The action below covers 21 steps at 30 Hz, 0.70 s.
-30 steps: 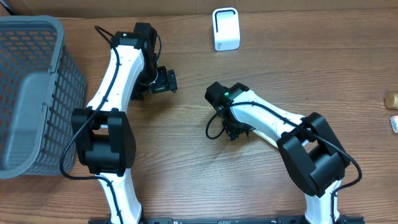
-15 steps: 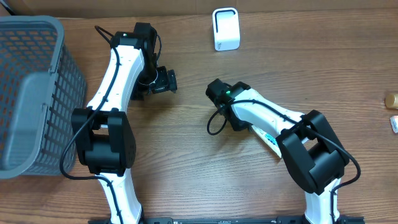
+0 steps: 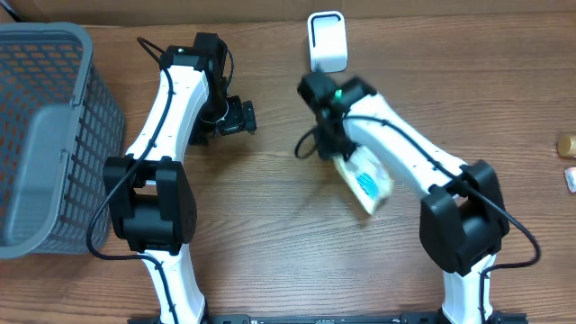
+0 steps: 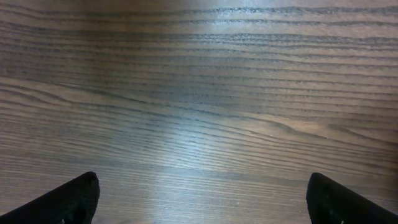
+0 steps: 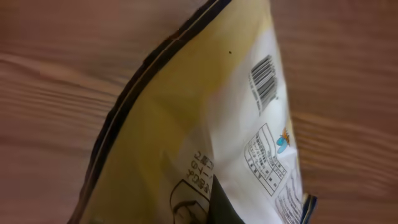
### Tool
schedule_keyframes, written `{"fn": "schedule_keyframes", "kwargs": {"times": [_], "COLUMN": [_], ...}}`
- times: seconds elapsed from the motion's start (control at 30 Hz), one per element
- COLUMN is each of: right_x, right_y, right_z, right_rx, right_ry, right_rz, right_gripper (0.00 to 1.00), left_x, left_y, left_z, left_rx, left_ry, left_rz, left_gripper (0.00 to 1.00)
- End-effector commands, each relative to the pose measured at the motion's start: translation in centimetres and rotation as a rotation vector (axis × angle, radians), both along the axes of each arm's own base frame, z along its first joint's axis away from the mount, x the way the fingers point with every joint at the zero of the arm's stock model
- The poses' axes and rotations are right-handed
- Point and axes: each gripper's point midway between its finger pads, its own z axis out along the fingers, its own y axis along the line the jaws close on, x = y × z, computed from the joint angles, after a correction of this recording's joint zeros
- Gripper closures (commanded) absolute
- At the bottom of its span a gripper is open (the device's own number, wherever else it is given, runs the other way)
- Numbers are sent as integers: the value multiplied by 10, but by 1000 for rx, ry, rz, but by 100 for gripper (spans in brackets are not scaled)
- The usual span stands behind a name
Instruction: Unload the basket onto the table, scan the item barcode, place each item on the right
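While the right claw (image 3: pixel 340 151) is shut tight on one end of the bag (image 3: pixel 364 178), the bag sticks out from it near the middle of the table (image 3: pixel 270 207), a bit toward the right edge. The bag is yellow and white and looks blurry from above. From the right wrist, its barcode (image 5: pixel 264 79) shows as black stripes on the white part, facing the camera. One dark finger (image 5: pixel 221 208) presses on the bag at the bottom of that view. The white scanner (image 3: pixel 326 40) stands at the far edge of the table, near the right claw but not touching the bag. The left claw (image 3: pixel 241 117) is wide open with nothing in it, left of the scanner, over bare wood. A grey basket (image 3: pixel 54 135) sits at the left edge.
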Motion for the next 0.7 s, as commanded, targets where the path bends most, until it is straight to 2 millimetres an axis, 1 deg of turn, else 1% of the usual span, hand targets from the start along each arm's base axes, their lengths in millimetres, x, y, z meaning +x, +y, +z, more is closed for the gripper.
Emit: {"fn": "schedule_keyframes", "kwargs": {"times": [0.0, 0.07, 0.13, 0.23, 0.33, 0.4, 0.43, 0.5, 0.6, 0.63, 0.67], "right_x": [-3, -8, -14, -23, -25, -27, -27, -25, -23, -21, -17], "right_y": [36, 45, 53, 63, 68, 70, 68, 57, 33, 24, 9], "right_z": [74, 90, 98, 104, 108, 111, 108, 89, 54, 43, 27], "right_rx": [330, 439, 540, 697, 866, 1011, 1050, 1069, 1005, 962, 883], "right_ry": [6, 40, 89, 177, 248, 302, 319, 344, 361, 355, 339], "right_rz": [44, 55, 86, 122, 134, 151, 147, 103, 11, -18, -62], "right_gripper": [96, 96, 96, 96, 96, 96, 96, 96, 96, 96, 96], "left_x": [4, 4, 4, 4, 3, 4, 4, 4, 4, 4, 4], "left_y": [4, 5, 5, 5, 4, 5, 5, 5, 4, 4, 4], "left_z": [1, 1, 1, 1, 1, 1, 1, 1, 1, 1, 1], "left_rx": [-2, -1, -1, -1, -1, -1, -1, -1, -2, -2, -2], "left_ry": [-7, -9, -9, -7, -7, -7, -7, -7, -7, -7, -7], "left_rz": [0, 0, 0, 0, 0, 0, 0, 0, 0, 0, 0], "left_gripper": [2, 2, 2, 2, 2, 2, 2, 2, 2, 2, 2]}}
